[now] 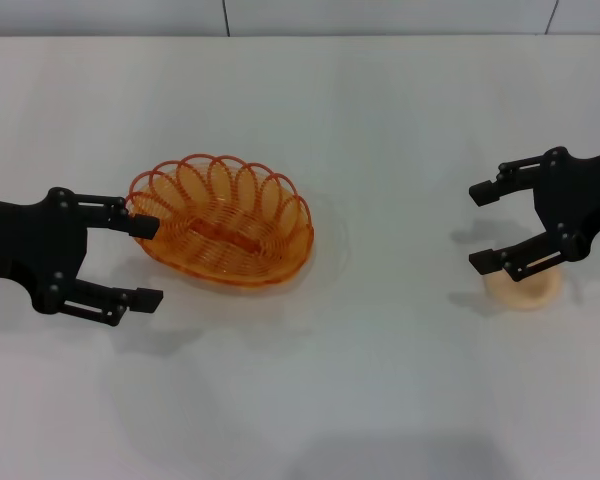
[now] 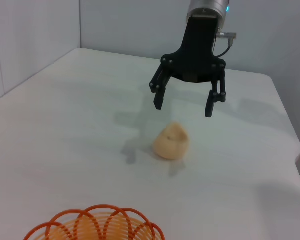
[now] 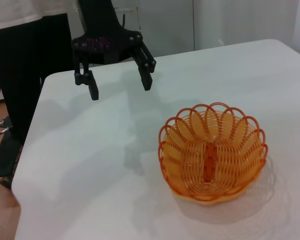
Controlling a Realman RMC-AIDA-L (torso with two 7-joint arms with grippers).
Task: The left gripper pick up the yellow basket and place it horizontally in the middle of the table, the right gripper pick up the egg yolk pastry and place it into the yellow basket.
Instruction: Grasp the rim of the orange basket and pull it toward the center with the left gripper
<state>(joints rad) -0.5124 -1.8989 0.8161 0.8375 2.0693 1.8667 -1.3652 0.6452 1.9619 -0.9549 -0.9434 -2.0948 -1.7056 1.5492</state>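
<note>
The yellow basket stands upright on the white table, left of the middle; it also shows in the right wrist view and its rim shows in the left wrist view. My left gripper is open and empty, just left of the basket, its far finger close to the rim; the right wrist view shows the left gripper above the table, apart from the basket. The egg yolk pastry lies at the right. My right gripper is open and hovers above the pastry, not touching it, as the left wrist view of the right gripper shows.
A grey wall runs behind the table's far edge. The robot's black body stands beyond the table edge near the left arm. Bare table lies between the basket and the pastry.
</note>
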